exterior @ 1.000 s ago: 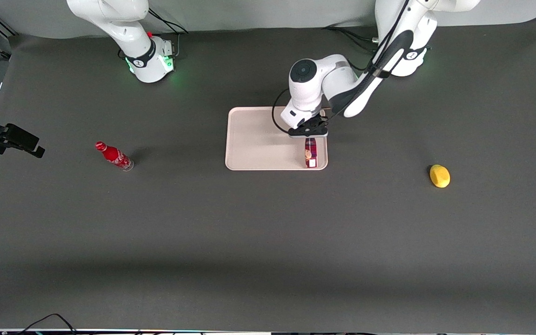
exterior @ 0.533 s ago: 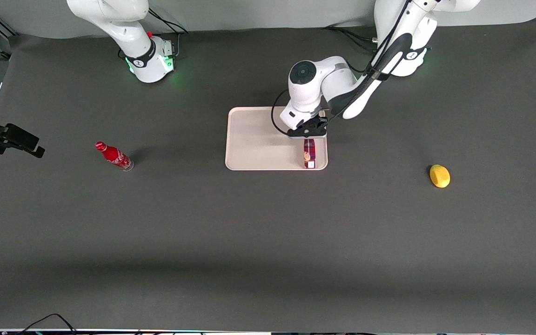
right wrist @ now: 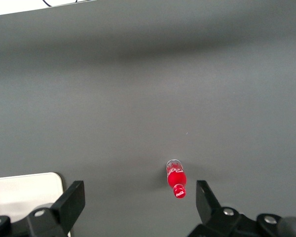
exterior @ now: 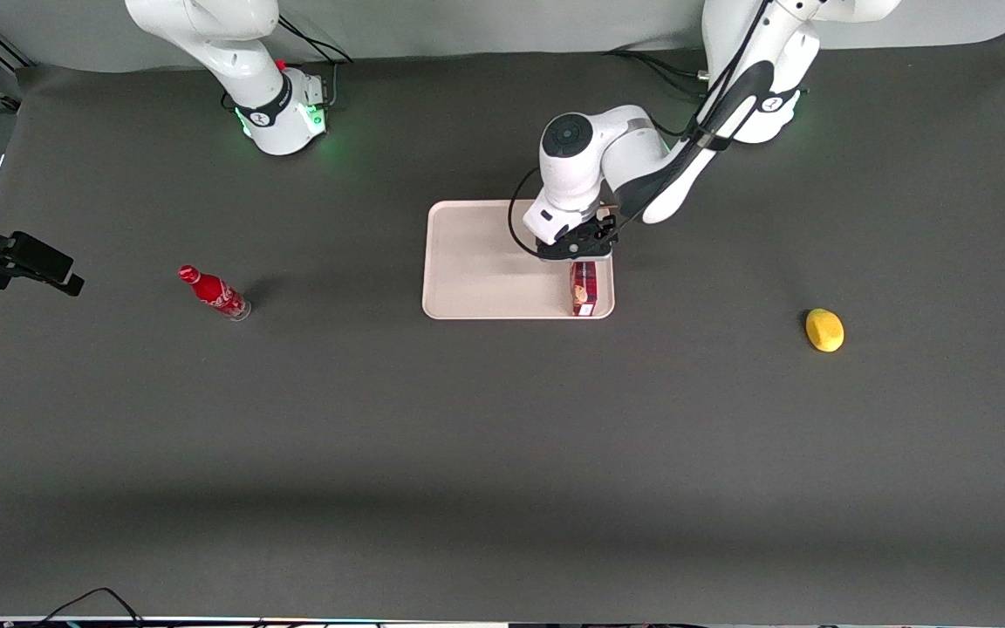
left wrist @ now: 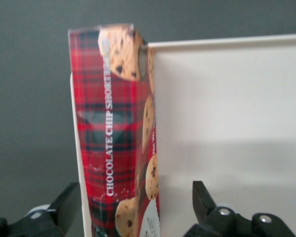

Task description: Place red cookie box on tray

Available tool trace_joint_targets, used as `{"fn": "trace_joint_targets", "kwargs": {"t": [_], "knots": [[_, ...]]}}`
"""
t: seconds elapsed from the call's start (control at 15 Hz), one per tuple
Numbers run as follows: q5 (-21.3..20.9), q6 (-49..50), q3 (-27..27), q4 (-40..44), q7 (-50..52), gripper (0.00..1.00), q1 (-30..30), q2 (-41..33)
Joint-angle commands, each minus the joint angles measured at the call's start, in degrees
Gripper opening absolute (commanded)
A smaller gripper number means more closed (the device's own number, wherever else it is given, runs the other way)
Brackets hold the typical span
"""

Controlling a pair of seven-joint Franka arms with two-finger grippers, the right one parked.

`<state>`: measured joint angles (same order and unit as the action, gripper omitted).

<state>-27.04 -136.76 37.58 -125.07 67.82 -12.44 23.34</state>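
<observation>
The red cookie box (exterior: 584,292) (left wrist: 116,148), a plaid carton with cookie pictures, lies lengthwise on the tray (exterior: 485,262) (left wrist: 227,123), against the rim at the working arm's end. One end is near the tray corner closest to the front camera. My left gripper (exterior: 578,249) (left wrist: 136,207) hovers over the box's other end, open. In the left wrist view its two fingers straddle the carton with a gap on each side, wider on the tray's inner side. The box's end under the gripper is hidden in the front view.
A small red soda bottle (exterior: 214,294) (right wrist: 176,179) lies toward the parked arm's end of the table. A yellow lemon-like fruit (exterior: 824,330) sits toward the working arm's end. The tray's corner (right wrist: 24,192) shows in the right wrist view. A dark mat covers the table.
The gripper has shifted slightly toward the front camera. The cookie box has settled a little closer to the tray's rim.
</observation>
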Motion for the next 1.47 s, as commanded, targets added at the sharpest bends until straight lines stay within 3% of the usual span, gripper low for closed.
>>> {"fn": "trace_joint_targets", "kwargs": {"t": [0.0, 0.13, 0.27, 0.4, 0.73, 1.07, 1.27, 1.4], "knots": [[-0.5, 9.5, 0.5, 5.7, -1.3, 1.00, 0.4, -4.0], [2.0, 14.5, 0.0, 7.6, -8.0, 1.00, 0.8, -7.4], [7.3, 15.6, -0.9, 7.6, -18.2, 1.00, 3.6, -12.8], [11.9, 19.4, -6.4, 7.6, -29.0, 1.00, 3.6, -18.9], [16.5, 26.6, -22.1, 7.4, -51.0, 1.00, 3.2, -29.3], [21.2, 30.6, -31.8, 11.7, -55.2, 1.00, 4.4, -30.5], [21.2, 33.3, -36.9, 18.9, -59.4, 1.00, 5.1, -27.3], [21.4, 33.1, -37.1, 22.8, -61.3, 1.00, 6.9, -24.9]]}}
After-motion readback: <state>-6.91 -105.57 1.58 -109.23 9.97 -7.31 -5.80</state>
